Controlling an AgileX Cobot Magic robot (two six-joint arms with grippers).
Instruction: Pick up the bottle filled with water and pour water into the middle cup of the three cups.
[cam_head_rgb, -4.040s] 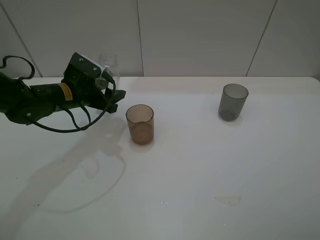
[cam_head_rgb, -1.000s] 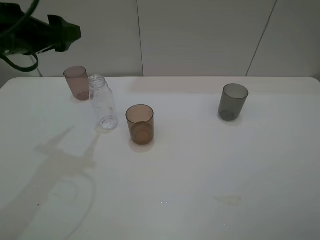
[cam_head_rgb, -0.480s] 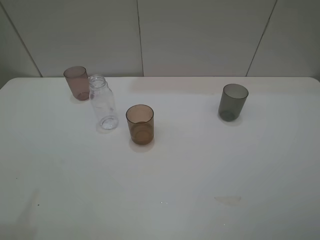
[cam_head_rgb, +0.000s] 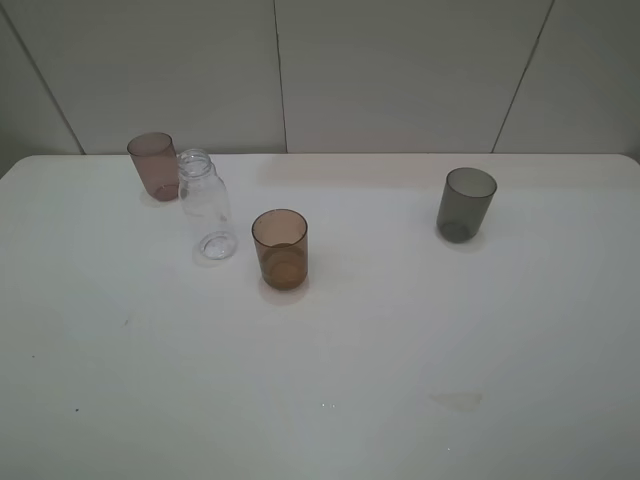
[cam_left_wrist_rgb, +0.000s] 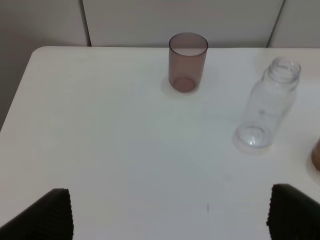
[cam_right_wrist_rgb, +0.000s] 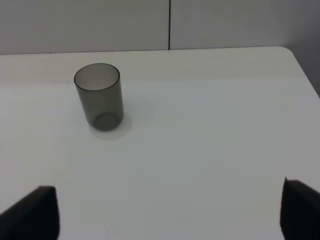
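Note:
The clear bottle (cam_head_rgb: 205, 205) stands upright and free on the white table (cam_head_rgb: 400, 320), between the pinkish-mauve cup (cam_head_rgb: 153, 166) and the amber-brown middle cup (cam_head_rgb: 280, 249). The smoky grey cup (cam_head_rgb: 466, 204) stands far right. Neither gripper shows in the high view. In the left wrist view my left gripper (cam_left_wrist_rgb: 172, 215) is open and empty, well back from the bottle (cam_left_wrist_rgb: 267, 110) and the mauve cup (cam_left_wrist_rgb: 187, 62); the amber cup's edge (cam_left_wrist_rgb: 316, 155) just shows. My right gripper (cam_right_wrist_rgb: 167, 212) is open and empty, back from the grey cup (cam_right_wrist_rgb: 99, 96).
A faint wet patch (cam_head_rgb: 455, 400) lies on the table near the front right. A tiled wall (cam_head_rgb: 400, 70) runs behind the table's far edge. The table's left edge (cam_left_wrist_rgb: 17, 100) shows in the left wrist view.
The left arm let go of the bottle, drew back up and to the left, and left the high view. The bottle now stands free; the cups have not moved.

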